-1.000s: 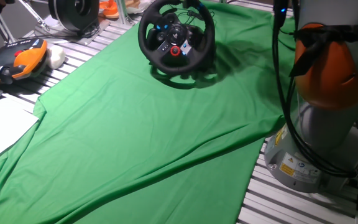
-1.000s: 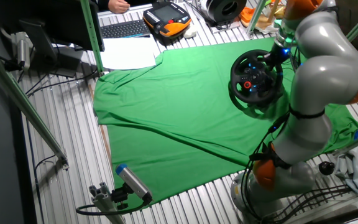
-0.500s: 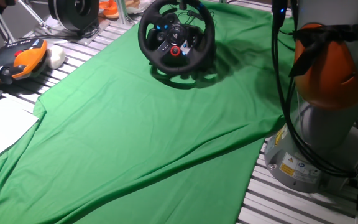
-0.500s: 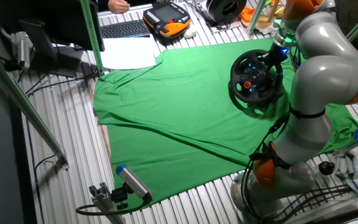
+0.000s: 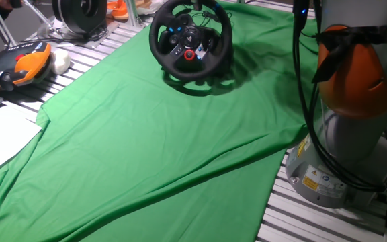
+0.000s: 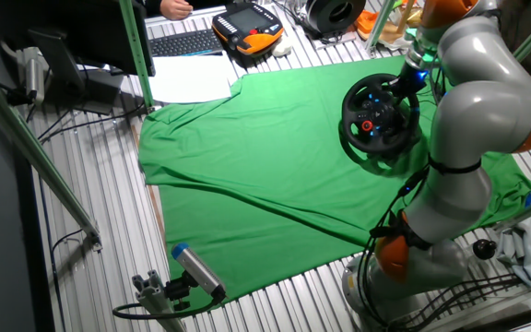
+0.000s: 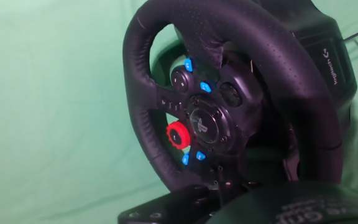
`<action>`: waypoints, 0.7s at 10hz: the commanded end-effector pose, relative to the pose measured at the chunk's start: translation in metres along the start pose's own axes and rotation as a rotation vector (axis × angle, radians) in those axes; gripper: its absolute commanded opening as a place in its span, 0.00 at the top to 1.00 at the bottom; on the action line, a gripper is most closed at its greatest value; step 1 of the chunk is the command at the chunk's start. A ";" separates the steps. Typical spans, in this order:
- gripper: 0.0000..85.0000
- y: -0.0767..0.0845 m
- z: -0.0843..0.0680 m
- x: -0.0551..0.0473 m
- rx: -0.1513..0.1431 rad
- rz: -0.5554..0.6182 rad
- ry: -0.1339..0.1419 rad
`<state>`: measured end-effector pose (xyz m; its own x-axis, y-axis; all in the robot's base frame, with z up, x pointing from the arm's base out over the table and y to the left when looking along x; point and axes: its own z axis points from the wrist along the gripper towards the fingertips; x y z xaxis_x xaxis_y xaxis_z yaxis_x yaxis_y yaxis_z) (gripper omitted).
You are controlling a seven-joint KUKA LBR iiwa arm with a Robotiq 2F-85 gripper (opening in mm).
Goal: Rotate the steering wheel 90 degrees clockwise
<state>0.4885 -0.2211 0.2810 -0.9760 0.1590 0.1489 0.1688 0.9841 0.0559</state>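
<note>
A wide green cloth (image 5: 153,141) covers most of the slatted metal table (image 6: 90,277), reaching from its near edge to the far side. The robot arm (image 6: 473,120), grey with orange joint rings, rises from its base at one corner of the table and bends over the far part of the cloth.

The steering wheel (image 5: 190,39) stands on the cloth at the far end, tilted up on its bulky black base (image 7: 328,56). Its thick black rim (image 7: 272,50) is round, and the hub (image 7: 205,121) carries small blue lights, dark round buttons and a red knob (image 7: 179,135) at the lower left of the centre.

The gripper (image 6: 411,77) sits right at the wheel's rim, on the side away from the open cloth. In one fixed view it shows only as dark parts at the top of the rim. In the hand view the wheel fills the frame, very close, with the rim sweeping across the top and right, and a dark blurred part of the gripper lies along the bottom edge. Whether the fingers are spread or clamped on the rim I cannot tell.

Pale lettering runs along the base beside the rim, too small and slanted to read with certainty. The hub has an emblem at its centre, and yellow warning stickers (image 5: 312,181) on the arm's base are illegible.
</note>
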 end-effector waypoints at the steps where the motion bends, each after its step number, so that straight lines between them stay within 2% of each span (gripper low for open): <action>1: 1.00 0.000 0.000 0.000 -0.004 0.007 0.008; 2: 1.00 0.000 0.000 0.000 -0.001 0.022 0.013; 3: 0.80 0.000 0.000 0.000 0.002 0.038 0.026; 5: 0.80 0.000 0.000 0.000 0.014 0.039 0.036; 7: 0.80 -0.006 -0.009 -0.008 0.026 0.026 0.043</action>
<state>0.4980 -0.2307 0.2897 -0.9641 0.1801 0.1950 0.1885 0.9818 0.0251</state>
